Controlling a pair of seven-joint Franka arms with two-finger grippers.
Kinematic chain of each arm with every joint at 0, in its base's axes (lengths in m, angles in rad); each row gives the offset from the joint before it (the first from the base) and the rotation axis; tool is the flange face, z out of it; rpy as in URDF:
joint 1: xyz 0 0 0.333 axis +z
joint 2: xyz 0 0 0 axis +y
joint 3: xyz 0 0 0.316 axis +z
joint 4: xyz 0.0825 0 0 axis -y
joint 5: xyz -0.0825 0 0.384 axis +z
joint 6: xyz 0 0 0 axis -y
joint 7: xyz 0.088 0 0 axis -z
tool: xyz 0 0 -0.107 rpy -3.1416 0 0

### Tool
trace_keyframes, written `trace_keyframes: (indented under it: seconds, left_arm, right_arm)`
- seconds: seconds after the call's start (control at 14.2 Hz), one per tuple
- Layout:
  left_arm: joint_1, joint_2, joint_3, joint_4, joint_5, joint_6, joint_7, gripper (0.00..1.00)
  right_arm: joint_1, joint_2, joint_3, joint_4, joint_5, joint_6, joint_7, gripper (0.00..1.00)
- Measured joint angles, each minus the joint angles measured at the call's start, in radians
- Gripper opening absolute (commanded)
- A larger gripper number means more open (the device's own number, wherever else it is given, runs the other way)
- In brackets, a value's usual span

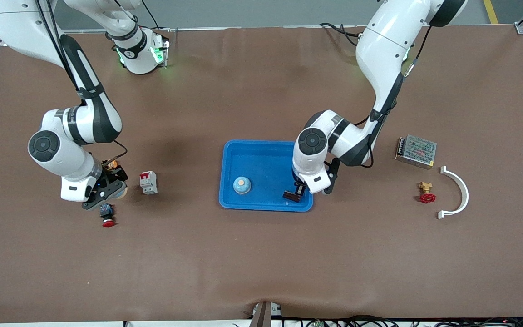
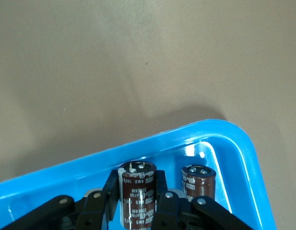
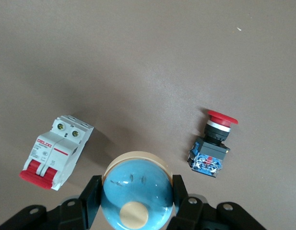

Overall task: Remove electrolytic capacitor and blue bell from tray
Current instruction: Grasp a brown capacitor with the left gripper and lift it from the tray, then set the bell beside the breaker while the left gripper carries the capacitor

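The left gripper (image 1: 298,190), at lower centre of the front view, is clamped on a capacitor (image 2: 136,196) inside the blue tray (image 1: 261,206). The right gripper (image 1: 107,193), at lower left, grasps a blue bell (image 3: 137,189) above the table (image 1: 261,263). Another bell (image 1: 242,185) sits in the tray.

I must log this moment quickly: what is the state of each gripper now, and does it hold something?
Left gripper: shut on the capacitor, over the blue tray.
Right gripper: shut on the blue bell, over the table near the red push button.
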Motion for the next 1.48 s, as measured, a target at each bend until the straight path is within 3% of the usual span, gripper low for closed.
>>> trace_keyframes:
  seconds: [0.64, 1.48]
  left_arm:
    - [0.025, -0.049, 0.000, 0.038, 0.000, -0.172, 0.229, 0.00]
    - [0.143, -0.153, -0.003, 0.038, -0.027, -0.344, 0.709, 0.00]
  right_arm:
    - [-0.012, 0.008, 0.000, -0.065, 0.000, 0.101, -0.022, 0.34]
    - [-0.036, 0.079, 0.000, -0.077, 0.000, 0.191, -0.054, 0.34]
